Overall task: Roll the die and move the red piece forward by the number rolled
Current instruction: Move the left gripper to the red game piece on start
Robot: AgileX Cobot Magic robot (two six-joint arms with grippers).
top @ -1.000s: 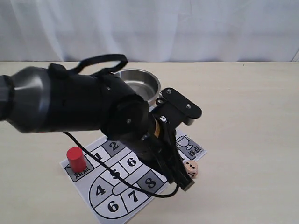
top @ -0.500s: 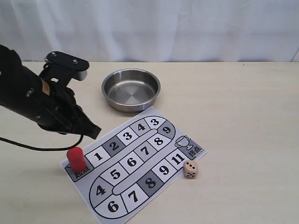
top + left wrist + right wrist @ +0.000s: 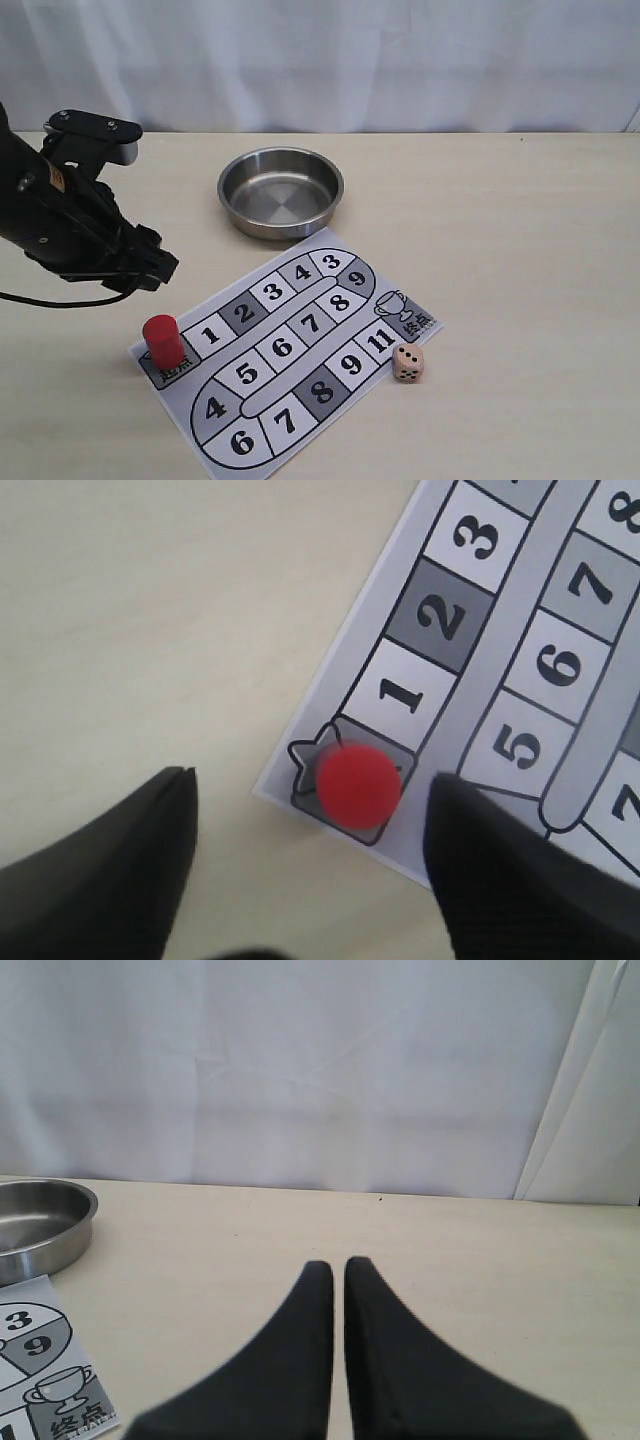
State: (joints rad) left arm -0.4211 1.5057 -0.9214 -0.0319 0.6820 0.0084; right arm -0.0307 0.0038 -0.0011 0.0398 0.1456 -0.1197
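Observation:
The red piece [image 3: 163,340] stands upright on the start square at the left corner of the numbered board [image 3: 300,345]. The beige die [image 3: 407,362] lies on the table just off the board's right corner, by square 11. My left gripper [image 3: 152,267] hangs above and a little behind the red piece. In the left wrist view the gripper [image 3: 312,785] is open, and the red piece [image 3: 358,786] shows below, between the fingers and nearer one of them, untouched. My right gripper [image 3: 338,1263] is shut on nothing, over bare table.
A steel bowl [image 3: 280,190] sits behind the board, and its rim [image 3: 45,1222] also shows in the right wrist view beside the board's end corner [image 3: 60,1415]. A white curtain backs the table. My right arm is outside the exterior view.
My left arm has swung from over the board's right side, near the die, across to the left and now hovers by the red piece. The die and the piece have not moved.

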